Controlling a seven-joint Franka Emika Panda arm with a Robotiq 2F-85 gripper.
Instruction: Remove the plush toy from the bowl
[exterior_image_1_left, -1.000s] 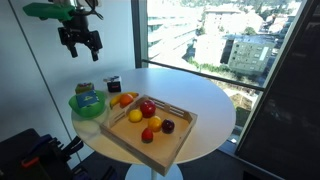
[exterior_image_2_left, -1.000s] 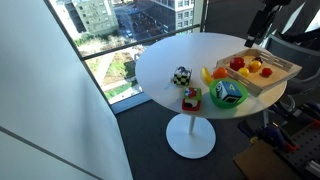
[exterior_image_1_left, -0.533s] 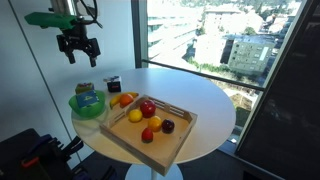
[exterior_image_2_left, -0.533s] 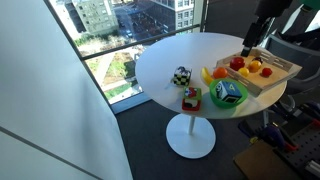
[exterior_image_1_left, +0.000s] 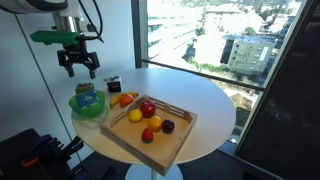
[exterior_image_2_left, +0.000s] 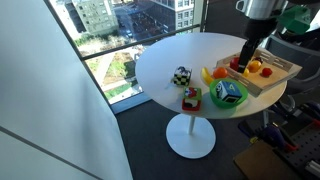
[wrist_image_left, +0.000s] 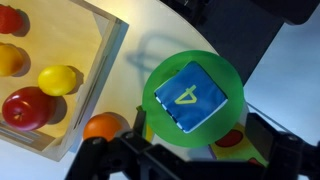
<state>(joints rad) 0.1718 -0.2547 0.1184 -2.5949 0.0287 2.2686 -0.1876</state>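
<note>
- Presently, the tool (exterior_image_1_left: 80, 71) hangs well above the bowl (exterior_image_1_left: 75, 104), clear of everything on the bench (exterior_image_1_left: 205, 100). Its fingers stand apart, with nothing between them.
- The plush toy (wrist_image_left: 195, 97) sits inside the bowl (wrist_image_left: 154, 100). It is a blue soft cube with a yellow "4" on its upper face, and it fills most of the bowl's hollow.
- In the wrist view the bowl lies almost centred ahead of the tool (wrist_image_left: 190, 166), so lateral alignment looks nearly settled. Judgement: the step in hand is the descent to grasp, and the task itself has not begun.
- The cube sits turned at an angle. Advice: rotate the wrist so the fingers meet two opposite flat faces, not the corners.
- There is little room between the toy and the bowl's rim. The fingers should enter that gap without pressing on the rim, because a light plastic bowl may tip or slide.
- Close gently, since the soft body will compress. Lift straight up and confirm that the bowl stays down.
- An orange fruit (wrist_image_left: 105, 127) lies just beside the bowl, and the wooden tray (wrist_image_left: 82, 45) is near the bowl on the same side. A small black box (exterior_image_1_left: 113, 85) stands near the bowl. Keep the descent vertical to avoid all three.
</note>
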